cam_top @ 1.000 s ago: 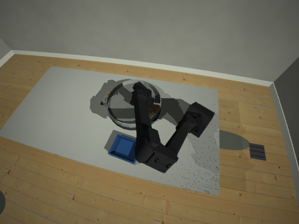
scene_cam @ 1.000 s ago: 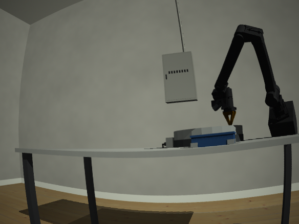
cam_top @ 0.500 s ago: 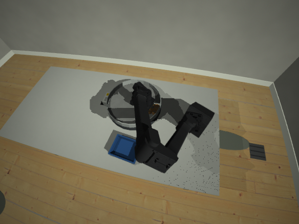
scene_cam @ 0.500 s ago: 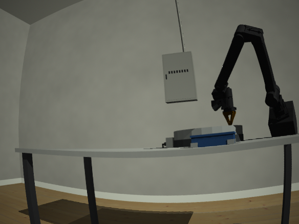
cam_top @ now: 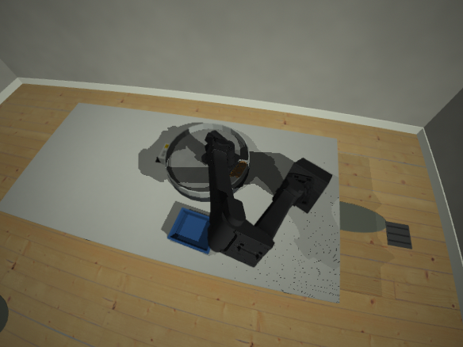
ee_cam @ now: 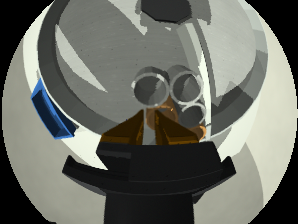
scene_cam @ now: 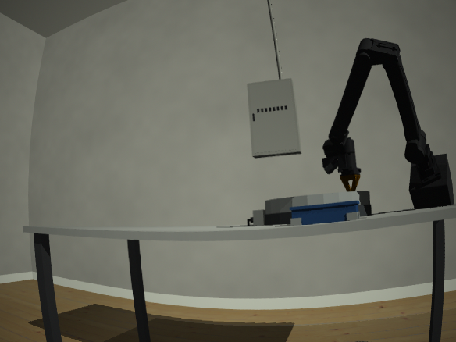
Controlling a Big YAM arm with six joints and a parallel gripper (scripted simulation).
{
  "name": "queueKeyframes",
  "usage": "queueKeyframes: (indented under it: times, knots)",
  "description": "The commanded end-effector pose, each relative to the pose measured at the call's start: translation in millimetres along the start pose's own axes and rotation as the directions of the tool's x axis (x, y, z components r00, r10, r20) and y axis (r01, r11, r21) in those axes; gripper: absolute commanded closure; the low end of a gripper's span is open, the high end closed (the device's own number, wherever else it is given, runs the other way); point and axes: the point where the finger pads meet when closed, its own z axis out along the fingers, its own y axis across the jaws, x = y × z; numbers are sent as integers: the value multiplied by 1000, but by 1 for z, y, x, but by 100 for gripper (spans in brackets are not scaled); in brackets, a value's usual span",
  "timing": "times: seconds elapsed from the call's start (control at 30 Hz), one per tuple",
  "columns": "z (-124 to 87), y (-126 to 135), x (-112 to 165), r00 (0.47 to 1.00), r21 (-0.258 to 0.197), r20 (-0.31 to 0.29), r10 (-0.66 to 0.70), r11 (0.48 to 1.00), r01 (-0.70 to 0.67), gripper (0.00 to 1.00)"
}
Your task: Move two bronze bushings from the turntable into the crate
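The round grey turntable [cam_top: 204,161] stands at mid-table and also shows in the side view [scene_cam: 316,199]. In the wrist view, three short sleeves lie clustered on it: two side by side [ee_cam: 152,87] [ee_cam: 186,86] and one just below them [ee_cam: 194,113]. They look grey in the shade. My gripper [ee_cam: 149,113] [scene_cam: 350,187] has orange fingers, is partly open with nothing in it, and hangs just above the cluster over the turntable's right part. A bronze-toned patch shows at the fingertips; I cannot tell if it is a bushing. The blue crate [cam_top: 188,230] stands in front of the turntable.
The crate also shows in the side view [scene_cam: 324,211] and at the left edge of the wrist view [ee_cam: 48,110]. The arm's base [cam_top: 247,245] stands right of the crate. A small grey box [cam_top: 163,152] is attached at the turntable's left. A grey cabinet [scene_cam: 273,117] hangs on the wall.
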Motion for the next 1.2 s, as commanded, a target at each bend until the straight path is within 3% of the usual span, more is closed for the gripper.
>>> queueKeyframes:
  times: [0.0, 1.17]
  knots:
    - [11, 2, 2, 1000, -5, -18, 10, 1000, -10, 86]
    - [10, 2, 0, 1000, -5, -18, 8, 1000, -8, 86]
